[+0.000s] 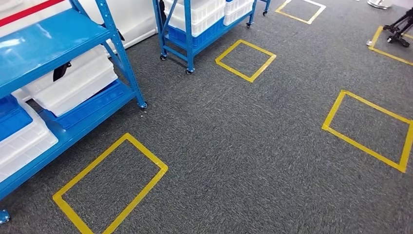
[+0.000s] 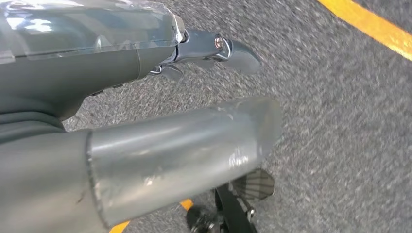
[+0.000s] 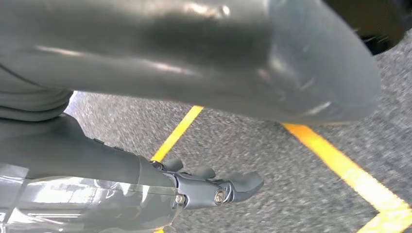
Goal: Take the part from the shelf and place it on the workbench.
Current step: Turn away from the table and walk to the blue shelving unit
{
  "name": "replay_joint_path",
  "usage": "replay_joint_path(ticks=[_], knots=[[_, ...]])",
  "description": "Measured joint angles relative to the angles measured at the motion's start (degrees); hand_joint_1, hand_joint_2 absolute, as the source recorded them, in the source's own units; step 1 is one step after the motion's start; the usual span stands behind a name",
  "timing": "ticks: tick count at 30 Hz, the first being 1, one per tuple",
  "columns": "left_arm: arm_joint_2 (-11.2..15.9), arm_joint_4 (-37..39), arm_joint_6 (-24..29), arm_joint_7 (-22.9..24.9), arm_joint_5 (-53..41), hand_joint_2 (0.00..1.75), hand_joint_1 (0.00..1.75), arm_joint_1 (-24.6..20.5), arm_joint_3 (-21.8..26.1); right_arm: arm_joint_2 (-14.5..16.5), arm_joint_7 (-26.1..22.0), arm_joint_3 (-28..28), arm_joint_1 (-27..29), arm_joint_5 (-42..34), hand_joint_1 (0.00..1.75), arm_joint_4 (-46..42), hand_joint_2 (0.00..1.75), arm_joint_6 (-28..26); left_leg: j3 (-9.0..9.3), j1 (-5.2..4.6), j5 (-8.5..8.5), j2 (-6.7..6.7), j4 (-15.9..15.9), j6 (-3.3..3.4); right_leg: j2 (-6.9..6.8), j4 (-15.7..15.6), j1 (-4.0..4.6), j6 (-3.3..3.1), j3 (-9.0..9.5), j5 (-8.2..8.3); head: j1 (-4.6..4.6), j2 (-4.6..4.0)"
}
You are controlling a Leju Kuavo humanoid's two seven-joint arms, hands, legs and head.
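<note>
A blue wheeled shelf stands at the left in the head view, with white bins on its lower level. A small dark object shows between the upper board and a white bin; I cannot tell what it is. My left hand hangs over the grey carpet, its thick thumb and darker fingers apart, with nothing in it. Above the carpet and yellow tape, my right hand also holds nothing, its fingers spread from the thumb.
A second blue shelf with white bins stands further back. Yellow tape squares mark the grey carpet. A dark tripod foot stands at the far right. Open carpet lies ahead and to the right.
</note>
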Motion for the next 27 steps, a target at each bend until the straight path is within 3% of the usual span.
replay_joint_path(ticks=[2, 3, 4, 6, 8, 10, 11, 12, 14, 16, 18, 19, 20, 22, 24, 25, 27], knots=[[0.00, 0.00, 0.08, 0.01, -0.01, 0.00, 0.00, -0.15, -0.02, -0.02, -0.22, -0.02, 0.10, 0.42, 0.00, 0.05, 0.00, -0.09, -0.08, -0.14, 0.03, -1.34, 0.02, 0.30, 1.74, 7.78, -0.03, 0.01, -4.33, -2.92, 0.09, 0.00], [0.00, 0.00, 0.10, 0.01, -0.01, 0.00, 0.00, -0.15, -0.04, -0.04, -0.37, -0.03, 0.14, 0.71, 0.00, 0.09, 0.00, -0.15, -0.04, -0.23, 0.02, -2.13, 0.04, 0.36, 1.98, 9.96, -0.03, -0.02, -5.83, -3.00, 0.09, 0.00], [0.00, 0.00, 0.12, 0.01, -0.02, 0.00, 0.00, -0.12, -0.07, -0.07, -0.55, -0.04, 0.16, 1.03, 0.00, 0.16, 0.00, -0.19, 0.03, -0.29, 0.00, -2.96, 0.06, 0.37, 2.12, 9.94, -0.02, -0.13, -6.33, -1.86, 0.10, 0.00], [0.00, 0.00, 0.18, 0.01, -0.01, 0.00, 0.00, -0.09, -0.14, -0.21, -0.91, -0.05, 0.17, 1.52, 0.00, 0.27, 0.00, -0.30, 0.25, -0.34, -0.05, -4.63, 0.11, 0.31, 2.94, 3.82, 0.03, -0.60, -4.28, 2.91, 0.10, 0.00], [-0.01, 0.00, 0.26, 0.01, -0.01, 0.00, 0.00, -0.14, -0.27, -0.42, -1.25, -0.07, 0.14, 1.91, 0.00, 0.36, 0.00, -0.40, 0.25, -0.41, -0.11, -6.00, 0.26, 0.01, 5.25, -3.26, 0.10, -1.06, -1.52, 6.29, 0.08, -0.01], [0.01, 0.00, 0.35, 0.01, -0.01, 0.00, 0.00, -0.17, -0.42, -0.58, -1.62, -0.07, -0.05, 2.32, 0.00, 0.42, 0.00, -0.45, -0.05, -0.31, -0.08, -7.02, 0.35, -0.60, 6.26, -5.67, 0.26, -1.24, -0.62, 6.86, 0.06, -0.01], [0.04, 0.00, 0.38, 0.01, -0.01, 0.00, 0.00, -0.13, -0.48, -0.63, -1.79, -0.06, -0.19, 2.50, 0.00, 0.45, 0.00, -0.46, -0.22, -0.28, -0.02, -7.58, 0.29, -1.01, 5.65, -5.88, 0.26, -1.37, -0.54, 6.97, 0.08, 0.00], [0.09, -0.01, 0.40, 0.01, -0.01, 0.00, 0.00, -0.04, -0.52, -0.65, -1.92, -0.06, -0.33, 2.64, 0.00, 0.48, 0.00, -0.47, -0.33, -0.19, -0.04, -7.45, 0.35, -1.30, 5.01, -6.14, 0.18, -1.62, -0.36, 7.11, 0.07, 0.00], [0.20, -0.02, 0.45, 0.00, 0.00, 0.00, 0.00, -0.06, -0.62, -0.69, -2.25, -0.06, -0.35, 2.83, 0.00, 0.57, 0.00, -0.48, -1.28, -0.31, -1.50, -4.98, 2.49, -1.73, 3.59, -6.84, -0.08, -2.31, 0.03, 7.38, -0.15, 0.00], [0.32, -0.05, 1.18, -0.15, 0.00, 0.00, 0.00, -0.34, -0.21, -0.76, -2.62, -0.10, -0.15, 2.96, 0.00, 0.73, 0.00, -0.52, -4.31, -0.20, -5.09, -1.88, 9.07, -2.09, 1.93, -7.09, -0.05, -2.76, 0.15, 7.39, -0.50, 0.00], [0.47, -0.21, 2.93, -0.41, 0.01, 0.00, 0.00, -0.38, 3.08, -0.81, -2.80, -0.30, -0.13, 3.02, 0.00, 0.92, 0.00, -0.56, -7.40, 0.18, -7.57, -1.01, 15.56, -2.62, 0.27, -7.03, 0.06, -2.83, 0.13, 7.24, -0.64, 0.00], [0.59, -0.31, 3.76, -0.50, 0.01, 0.00, 0.00, -0.27, 6.36, -0.81, -2.80, -0.42, -0.19, 3.02, 0.00, 1.02, 0.00, -0.56, -7.66, 0.35, -7.28, -0.82, 16.20, -2.85, -0.47, -7.00, 0.09, -2.76, 0.16, 7.14, -0.64, -0.01], [0.75, -0.39, 4.37, -0.55, 0.01, 0.00, 0.00, -0.17, 10.06, -0.81, -2.80, -0.52, -0.27, 3.02, 0.00, 1.10, 0.00, -0.55, -6.77, 0.48, -6.01, -0.54, 14.58, -3.02, -1.18, -6.95, 0.09, -2.64, 0.25, 7.02, -0.66, -0.01], [1.08, -0.46, 4.81, -0.61, -0.01, 0.00, 0.00, -0.13, 16.80, -0.81, -2.82, -0.61, -0.40, 3.02, 0.00, 1.29, 0.00, -0.54, -2.65, 0.49, -2.48, 1.47, 6.80, -3.07, -2.59, -6.75, 0.12, -2.20, 0.58, 6.63, -0.66, -0.01], [1.26, -0.59, 4.96, -0.67, -0.02, 0.00, 0.00, -0.26, 20.88, -0.81, -2.90, -0.75, -0.49, 3.13, 0.00, 1.40, 0.00, -0.49, 0.23, 0.15, -0.73, 3.28, 1.18, -2.51, -3.86, -6.52, 0.28, -1.54, 0.90, 6.17, -0.66, 0.00], [1.29, -0.68, 5.05, -0.68, -0.01, 0.00, 0.00, -0.29, 22.28, -0.81, -2.96, -0.83, -0.58, 3.28, 0.00, 1.41, 0.00, -0.46, 0.48, -0.05, -0.78, 3.44, 0.47, -2.13, -4.40, -6.47, 0.37, -1.21, 1.03, 6.02, -0.65, 0.00], [1.34, -0.79, 5.31, -0.68, 0.00, 0.00, 0.00, -0.19, 24.49, -0.80, -3.14, -0.92, -0.99, 3.60, 0.00, 1.47, 0.00, -0.40, 0.31, -0.11, -0.60, 2.15, 0.45, -1.35, -5.18, -6.44, 0.32, -0.55, 1.34, 5.77, -0.65, 0.00]])
